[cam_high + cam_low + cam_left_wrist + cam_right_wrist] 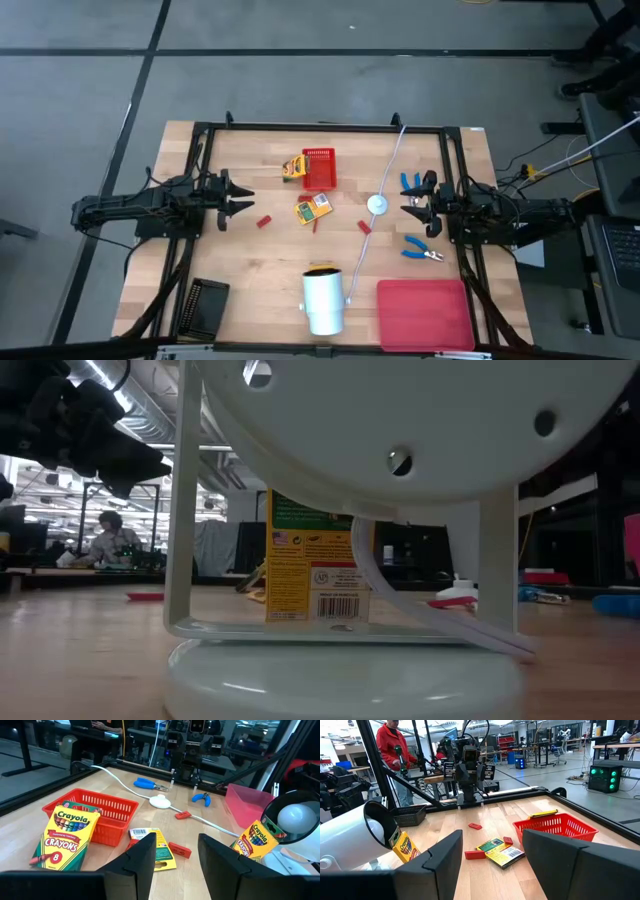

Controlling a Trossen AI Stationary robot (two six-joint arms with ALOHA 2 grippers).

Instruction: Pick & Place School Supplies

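A yellow-and-green crayon box [312, 209] lies flat mid-table, with small red blocks [264, 222] [365, 227] scattered around it. A second crayon box [65, 837] leans on the red basket's [319, 168] left wall. A third crayon box [315, 560] stands against the white cylinder [323, 298]. Two blue-handled pliers [410, 182] [422, 250] lie at the right. My left gripper [235, 195] hovers open at the table's left, pointing right. My right gripper [415, 197] hovers open at the right, between the pliers, pointing left.
A white disc [377, 205] on a white cord lies mid-right. A red tray [425, 312] sits at the near right and a black basket [208, 305] at the near left. A person in a red jacket [390, 745] stands beyond the table's left side.
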